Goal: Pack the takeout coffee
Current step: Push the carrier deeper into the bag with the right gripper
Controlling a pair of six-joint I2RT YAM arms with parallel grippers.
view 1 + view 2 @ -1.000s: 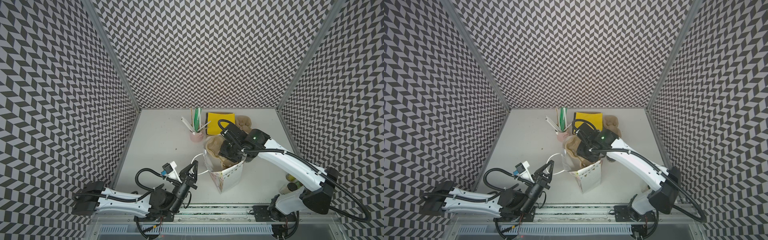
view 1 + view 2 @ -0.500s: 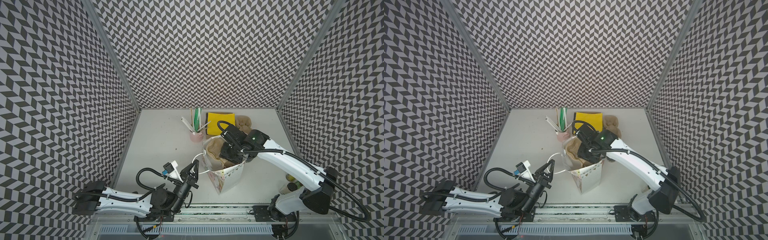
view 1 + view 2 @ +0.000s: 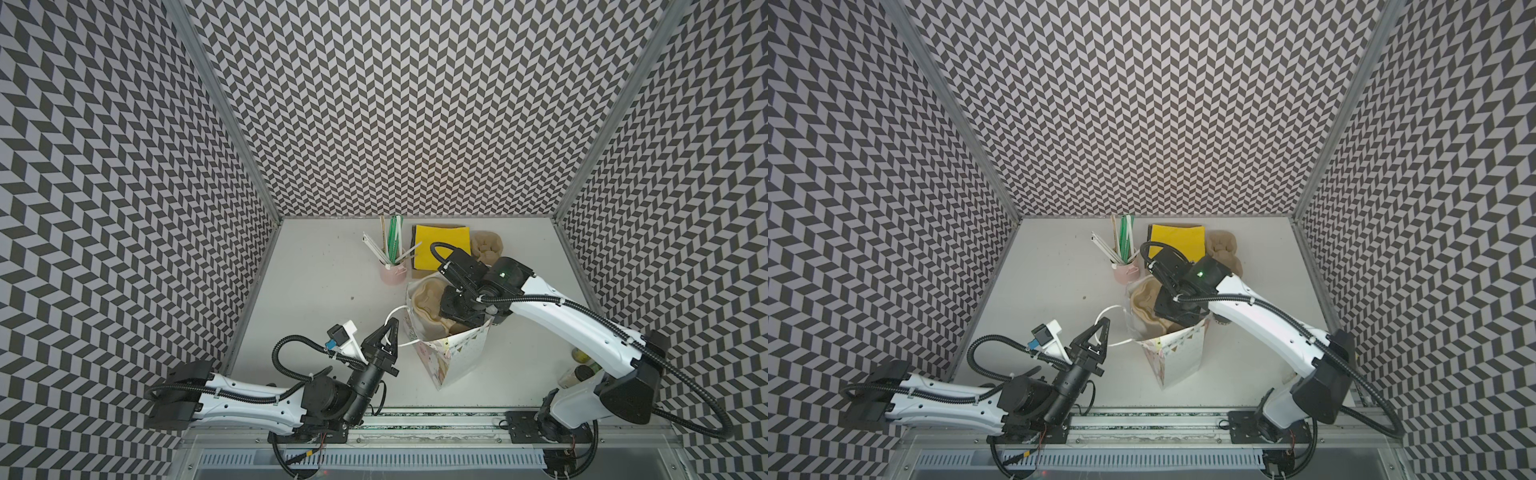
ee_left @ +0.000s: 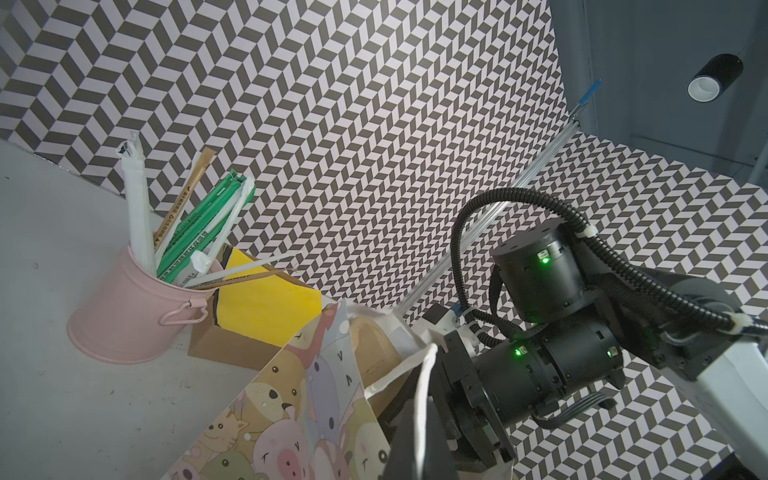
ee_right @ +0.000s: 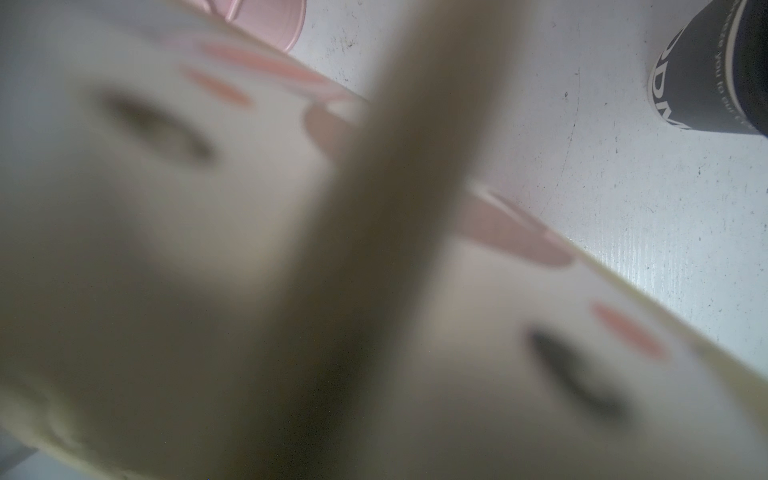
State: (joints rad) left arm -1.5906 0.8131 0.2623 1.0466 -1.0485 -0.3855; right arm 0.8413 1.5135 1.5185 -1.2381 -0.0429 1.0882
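The takeout coffee (image 5: 706, 66), a black cup with white lettering, stands on the table outside the bag. It shows best in the right wrist view; in the top right view only a bit of its dark edge shows below the right arm. The cartoon-printed paper bag (image 3: 457, 357) (image 3: 1179, 357) (image 4: 299, 407) stands open at mid-table. My left gripper (image 3: 392, 328) (image 3: 1105, 322) (image 4: 419, 436) is shut on the bag's white handle (image 3: 390, 320) (image 4: 426, 386). My right gripper (image 3: 455, 320) (image 3: 1177, 318) reaches down into the bag's mouth beside a brown pulp carrier (image 3: 428, 299). Its jaws are hidden.
A pink bucket of wrapped straws (image 3: 392, 272) (image 4: 124, 316) stands just behind the bag. A yellow sheet on brown card (image 3: 442, 245) and another pulp carrier (image 3: 488, 245) lie at the back. Small bottles (image 3: 579, 365) sit by the right arm's base.
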